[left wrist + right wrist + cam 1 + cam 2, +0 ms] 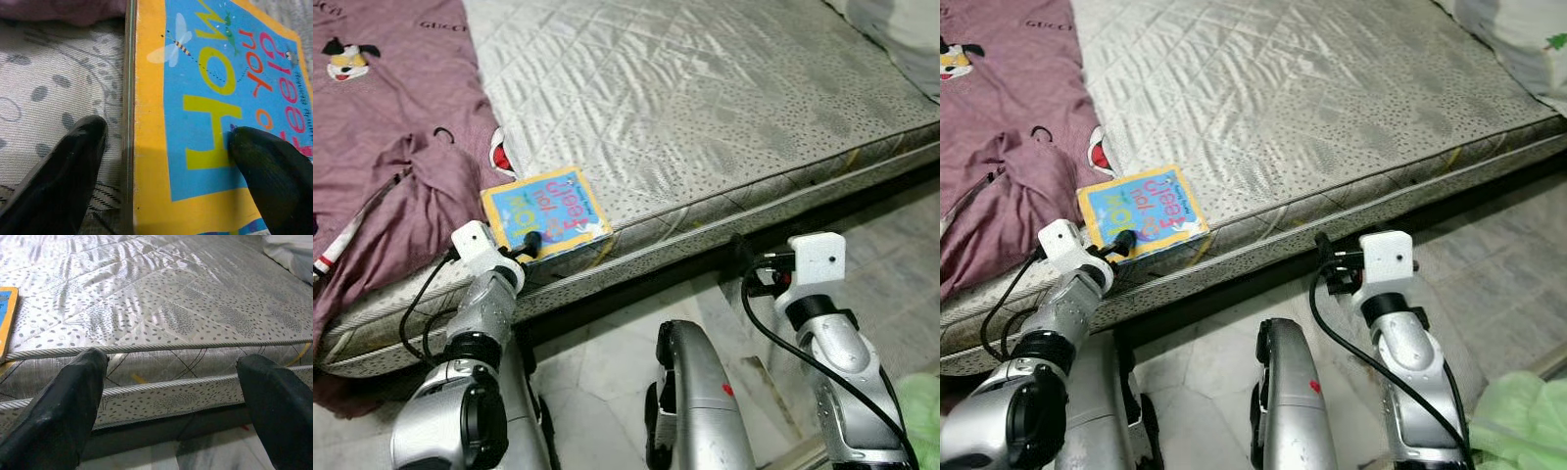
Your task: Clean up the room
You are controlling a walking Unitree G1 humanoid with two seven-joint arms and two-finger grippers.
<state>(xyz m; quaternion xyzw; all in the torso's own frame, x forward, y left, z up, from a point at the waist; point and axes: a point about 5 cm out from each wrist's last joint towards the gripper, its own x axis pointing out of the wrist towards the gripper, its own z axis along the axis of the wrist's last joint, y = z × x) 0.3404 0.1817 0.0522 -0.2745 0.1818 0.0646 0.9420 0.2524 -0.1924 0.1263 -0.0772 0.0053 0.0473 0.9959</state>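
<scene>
- I see the book point(546, 211) flat at the mattress point(705, 108) front edge beside the maroon garment point(382, 127), long axis roughly parallel to that edge.
- Left tool point(166, 147) spread wide, one finger on the cover, one on the mattress.
- Right tool point(171, 387) wide, empty, facing the mattress side.

**Open mattress to the right, bedding crowding the left**

The mattress point(705, 108) lay bare right of the book point(546, 211), giving free passage. A purple blanket point(382, 147) bunched against the book's left side. The left claw point(164, 147) straddled the book's edge, fingers spread.
</scene>
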